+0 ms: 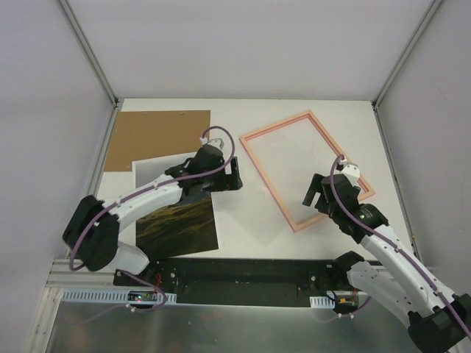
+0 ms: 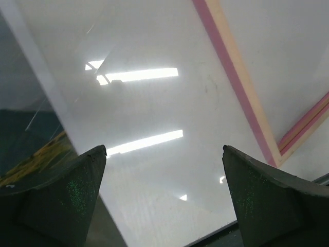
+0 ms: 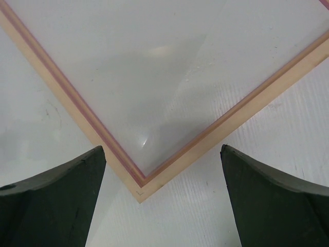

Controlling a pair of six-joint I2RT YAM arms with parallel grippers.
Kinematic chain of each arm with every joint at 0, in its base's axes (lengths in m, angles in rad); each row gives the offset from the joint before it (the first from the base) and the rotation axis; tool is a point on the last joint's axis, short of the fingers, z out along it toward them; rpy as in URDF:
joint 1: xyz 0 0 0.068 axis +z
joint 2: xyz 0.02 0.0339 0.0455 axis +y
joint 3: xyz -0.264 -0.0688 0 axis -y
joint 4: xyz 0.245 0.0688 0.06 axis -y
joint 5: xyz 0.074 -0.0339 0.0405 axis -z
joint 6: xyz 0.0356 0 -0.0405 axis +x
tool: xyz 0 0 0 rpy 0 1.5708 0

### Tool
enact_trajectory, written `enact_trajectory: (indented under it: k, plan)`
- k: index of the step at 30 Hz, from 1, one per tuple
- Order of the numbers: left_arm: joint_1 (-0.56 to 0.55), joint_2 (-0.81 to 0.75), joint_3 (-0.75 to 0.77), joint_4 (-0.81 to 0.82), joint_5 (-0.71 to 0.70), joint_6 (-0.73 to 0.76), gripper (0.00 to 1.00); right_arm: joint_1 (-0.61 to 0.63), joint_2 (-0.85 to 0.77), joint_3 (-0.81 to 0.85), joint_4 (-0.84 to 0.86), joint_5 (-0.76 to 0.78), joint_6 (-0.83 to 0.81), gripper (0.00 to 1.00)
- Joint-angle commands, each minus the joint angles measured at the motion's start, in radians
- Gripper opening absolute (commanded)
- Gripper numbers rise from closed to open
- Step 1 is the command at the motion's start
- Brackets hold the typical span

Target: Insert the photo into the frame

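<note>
The frame [image 1: 268,184], a thin salmon-pink border round a clear pane, lies tilted on the white table right of centre. The photo [image 1: 176,224], a dark landscape under grey sky, lies face up at the left, partly under my left arm. My left gripper [image 1: 234,176] is open and empty over bare table between the photo's right edge and the frame. The left wrist view shows the photo [image 2: 25,149] at the left and the frame's border [image 2: 231,72] at the upper right. My right gripper [image 1: 313,193] is open and empty over the frame's near corner [image 3: 77,110].
The brown cardboard backing board [image 1: 158,136] lies at the back left, touching the photo's far end. A black base plate [image 1: 243,279] runs along the near edge between the arm bases. Grey enclosure walls stand close on both sides.
</note>
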Motion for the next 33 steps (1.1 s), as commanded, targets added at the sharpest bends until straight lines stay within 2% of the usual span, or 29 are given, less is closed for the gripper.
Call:
enact_trajectory:
  k: [1, 6, 10, 14, 18, 24, 33]
  plan:
    - [0.023, 0.223, 0.166, 0.14, 0.143, -0.036, 0.93, -0.121, 0.02, 0.026, -0.016, -0.13, -0.002, 0.96]
    - [0.055, 0.43, 0.313, 0.181, 0.251, -0.058, 0.85, -0.231, -0.015, -0.004, -0.005, -0.225, -0.019, 0.96]
    - [0.112, 0.45, 0.357, 0.181, 0.244, 0.043, 0.86, -0.269, -0.033, -0.008, -0.011, -0.278, -0.04, 0.96]
    - [0.182, 0.47, 0.428, 0.076, 0.251, 0.172, 0.87, -0.268, -0.033, -0.053, 0.018, -0.363, -0.025, 0.96]
    - [0.276, 0.515, 0.494, 0.025, 0.405, 0.266, 0.88, -0.243, -0.053, -0.172, 0.133, -0.526, 0.05, 0.96]
    - [0.336, 0.693, 0.702, -0.141, 0.564, 0.409, 0.87, -0.116, -0.05, -0.218, 0.154, -0.463, 0.11, 0.96]
    - [0.382, 0.897, 0.976, -0.34, 0.764, 0.504, 0.85, -0.079, -0.043, -0.228, 0.185, -0.473, 0.145, 0.96]
